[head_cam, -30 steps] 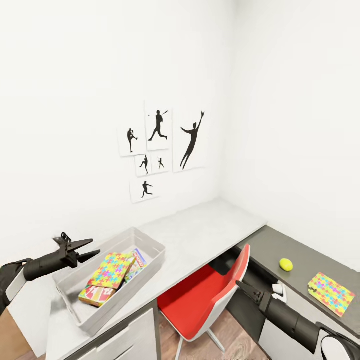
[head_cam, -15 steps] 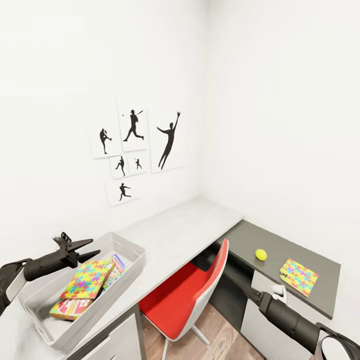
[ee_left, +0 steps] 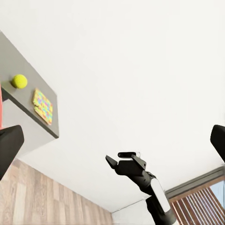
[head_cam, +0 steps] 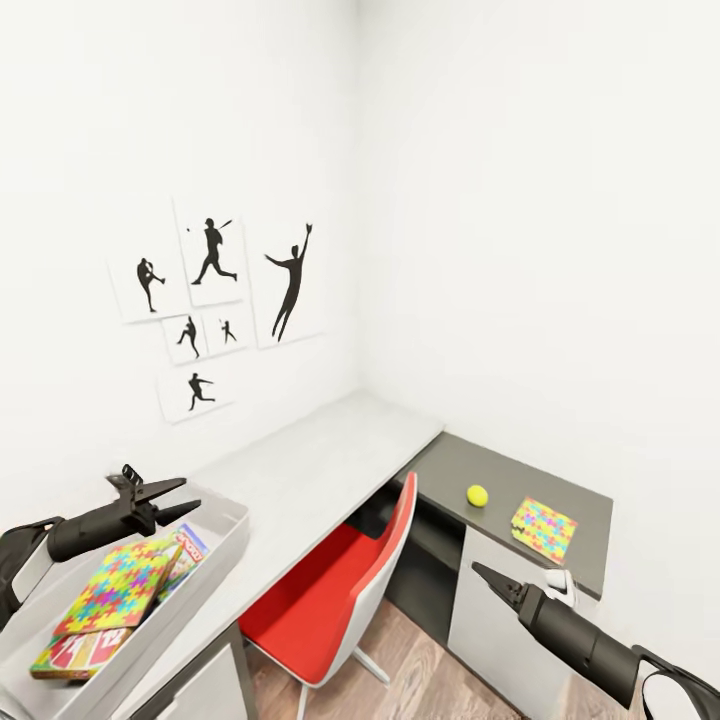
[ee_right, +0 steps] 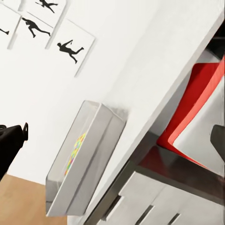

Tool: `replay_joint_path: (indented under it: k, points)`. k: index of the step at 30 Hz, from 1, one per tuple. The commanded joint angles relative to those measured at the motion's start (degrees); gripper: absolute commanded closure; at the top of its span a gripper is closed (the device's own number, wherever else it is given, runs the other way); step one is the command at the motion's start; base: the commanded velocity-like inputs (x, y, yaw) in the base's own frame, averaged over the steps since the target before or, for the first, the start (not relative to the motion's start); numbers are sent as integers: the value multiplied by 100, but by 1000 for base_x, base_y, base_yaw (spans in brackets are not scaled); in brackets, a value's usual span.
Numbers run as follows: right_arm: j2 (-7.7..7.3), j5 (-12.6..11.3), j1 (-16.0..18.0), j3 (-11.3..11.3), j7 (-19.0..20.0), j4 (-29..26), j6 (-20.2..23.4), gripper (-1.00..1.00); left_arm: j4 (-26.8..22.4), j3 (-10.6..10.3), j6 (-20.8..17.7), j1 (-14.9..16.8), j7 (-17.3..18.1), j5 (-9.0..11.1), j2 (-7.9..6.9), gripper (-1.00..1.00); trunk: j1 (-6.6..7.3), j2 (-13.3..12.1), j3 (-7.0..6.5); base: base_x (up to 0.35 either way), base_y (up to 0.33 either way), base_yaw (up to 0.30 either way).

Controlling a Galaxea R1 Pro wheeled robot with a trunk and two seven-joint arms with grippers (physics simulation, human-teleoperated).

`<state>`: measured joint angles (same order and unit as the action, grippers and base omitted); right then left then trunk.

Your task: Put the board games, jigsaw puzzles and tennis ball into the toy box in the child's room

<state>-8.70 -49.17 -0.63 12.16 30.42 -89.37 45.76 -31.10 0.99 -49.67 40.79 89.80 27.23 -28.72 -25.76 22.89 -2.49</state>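
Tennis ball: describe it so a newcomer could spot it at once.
Find the lower dark grey section of the table by the right wall. The tennis ball sits there beside the jigsaw puzzle. It is small, round and plain yellow-green; the puzzle is flat and multicoloured.

number 12 on board game [head_cam: 75,650] in toy box [head_cam: 215,540]

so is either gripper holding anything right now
No, nothing is held. The left gripper hangs open over the toy box, and the right gripper is empty beside the red chair.
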Motion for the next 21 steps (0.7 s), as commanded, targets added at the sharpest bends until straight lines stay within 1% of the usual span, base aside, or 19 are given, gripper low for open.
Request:
replay_joint_path:
  k: [1, 21]
  points:
    - [0, -12, 0, 6, 8, -1, 31, -100, -1, -2, -61, -1, 20, 1, -2, -100, -2, 3, 0, 0, 0, -283]
    - [0, -14, 0, 6, 8, -1, 30, -100, -1, -5, -58, -1, 20, 1, -2, -100, -2, 3, 0, 0, 0, -283]
